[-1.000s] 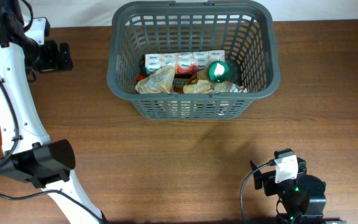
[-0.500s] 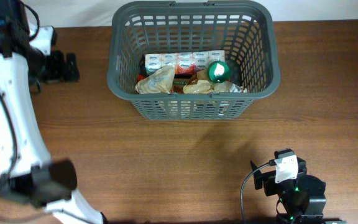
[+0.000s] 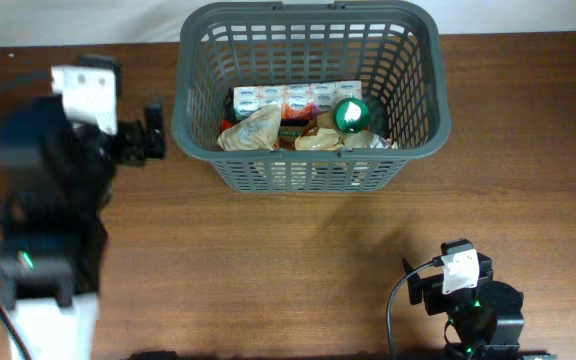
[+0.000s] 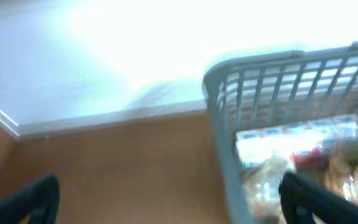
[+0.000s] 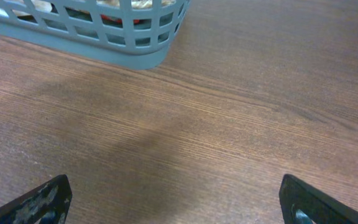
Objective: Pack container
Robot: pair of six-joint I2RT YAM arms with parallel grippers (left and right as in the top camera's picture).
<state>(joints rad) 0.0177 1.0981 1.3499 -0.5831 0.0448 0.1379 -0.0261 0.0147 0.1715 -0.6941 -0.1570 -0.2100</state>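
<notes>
I am looking at the container (image 3: 308, 175) sitting upright on the bench (image 3: 268, 260) at its far middle, opening facing up, with its long axis running from my left to my right and its back rim lying close to the bench's far edge. It is carrying a row of white cartons with red and blue print (image 3: 293, 97) along the back, crumpled tan bags (image 3: 253, 130) in front of them, and a round green lid (image 3: 350, 115) toward the right. I am not managing to read any of the writing on them. The left gripper (image 3: 154, 135) is hanging just beside the container's left short wall, pointing past it toward the bench's far edge. In the blurred left wrist view its 2 fingers are standing wide apart with nothing between them, and the container's corner (image 4: 253, 62) is showing ahead. The right gripper (image 5: 173, 202) is sitting well apart from the container, near the bench's front right, fingers likewise spread wide and gripping nothing, facing bare wood with 1 container corner (image 5: 104, 37) showing at the top.
</notes>
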